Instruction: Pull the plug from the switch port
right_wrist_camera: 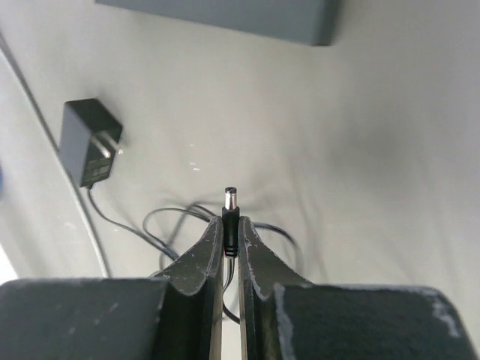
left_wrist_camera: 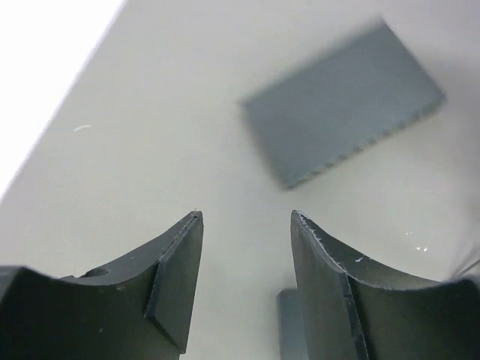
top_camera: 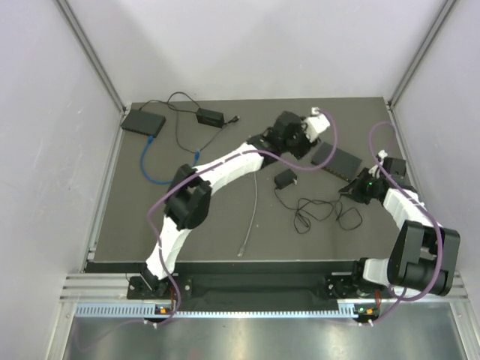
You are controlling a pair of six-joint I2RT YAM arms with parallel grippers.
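The dark grey switch (top_camera: 336,159) lies flat at the right back of the mat; it also shows in the left wrist view (left_wrist_camera: 341,101) and at the top edge of the right wrist view (right_wrist_camera: 225,15). My right gripper (right_wrist_camera: 231,229) is shut on the black barrel plug (right_wrist_camera: 230,202), whose metal tip points up, free of the switch. In the top view the right gripper (top_camera: 358,186) sits just in front of the switch. My left gripper (left_wrist_camera: 246,217) is open and empty, hovering just left of the switch (top_camera: 306,144).
The plug's black power adapter (top_camera: 285,178) (right_wrist_camera: 88,142) lies on the mat, with its thin cable coiled (top_camera: 322,210) in front. A grey cable (top_camera: 251,217) lies mid-mat. A second black box (top_camera: 142,121) with a blue cable (top_camera: 150,165) and another adapter (top_camera: 210,116) sit back left.
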